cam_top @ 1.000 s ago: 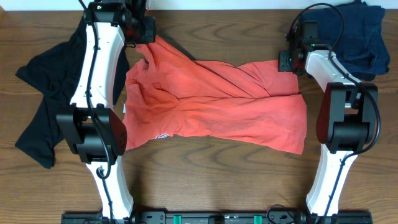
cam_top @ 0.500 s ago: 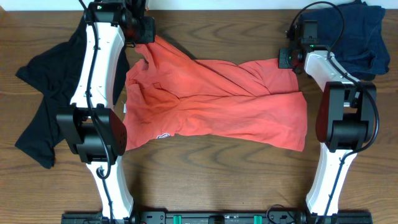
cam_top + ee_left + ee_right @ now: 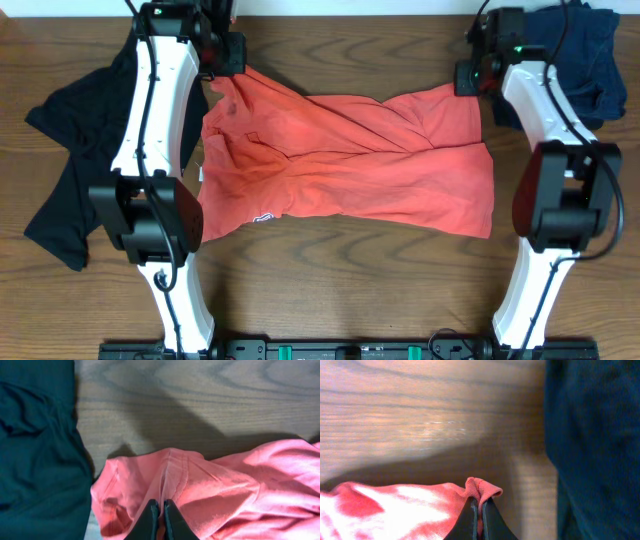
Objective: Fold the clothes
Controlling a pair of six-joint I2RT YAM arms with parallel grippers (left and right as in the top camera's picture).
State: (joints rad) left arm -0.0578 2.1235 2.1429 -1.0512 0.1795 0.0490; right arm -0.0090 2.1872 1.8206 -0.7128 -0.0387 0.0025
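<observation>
From my console, the wooden surface (image 3: 340, 290) fills the overhead view. The coral-red T-shirt (image 3: 350, 170) lies crumpled across its middle, between the 2 arms, with diagonal creases running through it. The black garment (image 3: 70, 170) sprawls at the left edge, partly under the left arm (image 3: 160, 110). On the left wrist camera it crowds right up beside the T-shirt's bunched far-left edge. The navy garment (image 3: 585, 50) is heaped in the far right corner, behind the right arm (image 3: 545, 100). On the right wrist camera a narrow strip of bare wood separates it from the T-shirt's corner.

The left fingers (image 3: 150, 520) are pressed together on a raised fold of coral cloth at the far-left corner. The right fingers (image 3: 469, 522) pinch a small peak of the far-right corner the same way. A small white-and-dark print (image 3: 262, 217) shows near the T-shirt's near-left edge.
</observation>
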